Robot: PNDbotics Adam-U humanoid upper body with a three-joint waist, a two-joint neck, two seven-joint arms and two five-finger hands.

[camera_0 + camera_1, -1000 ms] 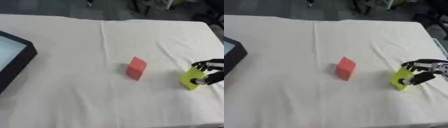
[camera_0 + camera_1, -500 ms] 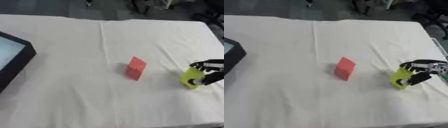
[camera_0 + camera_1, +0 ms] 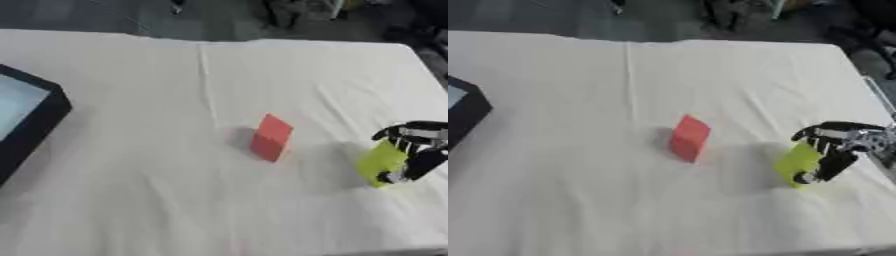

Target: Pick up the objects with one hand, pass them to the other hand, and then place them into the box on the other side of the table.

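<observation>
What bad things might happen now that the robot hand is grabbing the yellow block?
1. The right hand curls around the yellow block from its right side, near the table's right edge, so the block might slip and tumble off.
2. The red block stands in the middle of the white cloth; a sweep toward the black box on the left might knock it over.
3. The left hand is not in view, so the pass might be slow.

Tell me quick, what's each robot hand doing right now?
Right robot hand: fingers curled around the yellow-green block near the table's right edge.
Left robot hand: not in view.
</observation>
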